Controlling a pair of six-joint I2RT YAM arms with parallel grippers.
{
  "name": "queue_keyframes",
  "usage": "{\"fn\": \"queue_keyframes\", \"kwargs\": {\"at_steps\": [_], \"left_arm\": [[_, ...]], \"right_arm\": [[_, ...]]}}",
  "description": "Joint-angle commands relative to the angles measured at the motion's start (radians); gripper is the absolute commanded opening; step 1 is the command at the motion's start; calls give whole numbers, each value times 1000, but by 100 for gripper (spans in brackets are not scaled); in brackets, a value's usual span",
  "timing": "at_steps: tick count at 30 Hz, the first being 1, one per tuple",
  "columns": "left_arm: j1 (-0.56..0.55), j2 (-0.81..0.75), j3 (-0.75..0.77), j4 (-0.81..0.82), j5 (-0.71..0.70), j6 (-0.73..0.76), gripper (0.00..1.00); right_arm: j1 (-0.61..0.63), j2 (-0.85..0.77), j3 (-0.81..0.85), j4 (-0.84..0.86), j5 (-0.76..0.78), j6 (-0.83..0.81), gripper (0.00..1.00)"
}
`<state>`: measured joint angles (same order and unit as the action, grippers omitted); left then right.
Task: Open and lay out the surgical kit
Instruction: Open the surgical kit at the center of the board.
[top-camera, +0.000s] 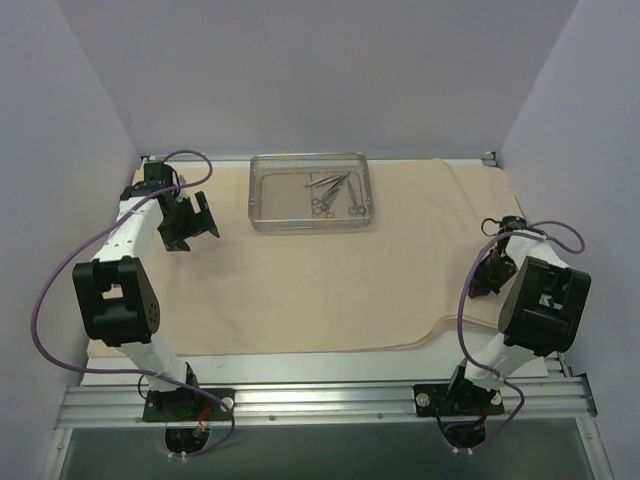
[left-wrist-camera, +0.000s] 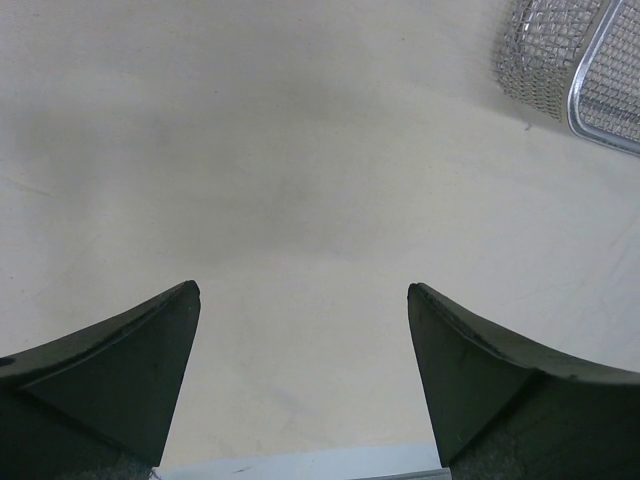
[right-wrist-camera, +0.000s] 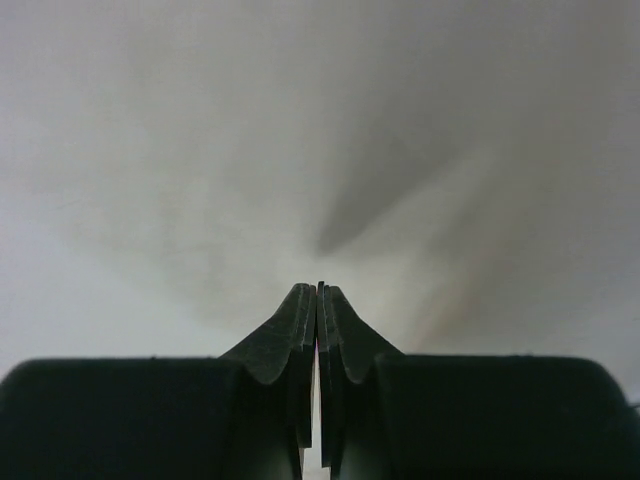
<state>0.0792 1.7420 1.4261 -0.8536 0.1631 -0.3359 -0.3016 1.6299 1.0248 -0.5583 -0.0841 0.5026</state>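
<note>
Beneath the wide-open left gripper (left-wrist-camera: 303, 287) the spread beige cloth wrap (left-wrist-camera: 300, 150) lies flat, the rectangular wire-mesh tray (left-wrist-camera: 540, 55) of slim metal instruments (top-camera: 335, 192) ahead-right of it; the right gripper (right-wrist-camera: 318, 290), fingers closed together, sits near the cloth's right edge.

A flat white table (top-camera: 330, 364) shows as a bare strip along its near side, and a silver ribbed aluminium rail (top-camera: 320, 400) runs just in front of that edge from left to right. Plain pale lilac-grey walls close the table in at the back (top-camera: 320, 80), left (top-camera: 50, 150) and right (top-camera: 590, 130), with a small metal bracket at each far corner (top-camera: 147, 158) (top-camera: 489, 157).
</note>
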Motion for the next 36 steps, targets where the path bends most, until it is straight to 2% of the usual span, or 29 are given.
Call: {"fn": "queue_keyframes", "kwargs": {"at_steps": [1, 4, 6, 9, 12, 14, 15, 17, 18, 19, 23, 24, 26, 32, 36], "left_arm": [[-6, -58, 34, -10, 21, 9, 94], [-7, -68, 13, 7, 30, 11, 94], [-7, -79, 5, 10, 35, 17, 94], [-7, -93, 11, 4, 26, 28, 94], [-9, -108, 17, -7, 0, 37, 94], [-9, -111, 17, -7, -7, 40, 94], [-9, -107, 17, -10, -8, 41, 94], [-9, -99, 14, -16, -8, 41, 94], [-9, -88, 14, -16, -5, 41, 94], [-9, -84, 14, -22, -5, 41, 94], [-9, -76, 33, -28, 0, 40, 94], [-9, -75, 37, -28, 0, 38, 94], [-9, -73, 48, -32, -5, 35, 94], [-9, -65, 33, -25, -4, 34, 95], [-9, -47, 40, -32, 3, 35, 95]], "right_arm": [[-115, 21, -90, -77, 81, 30, 0], [-174, 21, -130, -106, 244, 16, 0], [-195, -2, -97, -159, 279, 40, 0], [-194, -74, -42, -250, 394, 57, 0], [-160, -110, 6, -298, 437, 85, 0], [-111, -123, 61, -295, 417, 56, 0], [-96, -122, 84, -261, 327, 18, 2], [-50, -104, 160, -223, 268, -54, 5], [-21, -94, 179, -141, 162, -85, 10], [-13, -84, 199, -103, 127, -108, 13], [-1, 42, 322, -55, 132, -76, 15], [-2, 62, 328, -78, 157, -67, 9], [-25, 97, 319, -97, 242, -52, 0], [-183, 81, 94, -49, 354, -16, 0], [-205, 117, 0, -28, 481, -13, 0]]}}
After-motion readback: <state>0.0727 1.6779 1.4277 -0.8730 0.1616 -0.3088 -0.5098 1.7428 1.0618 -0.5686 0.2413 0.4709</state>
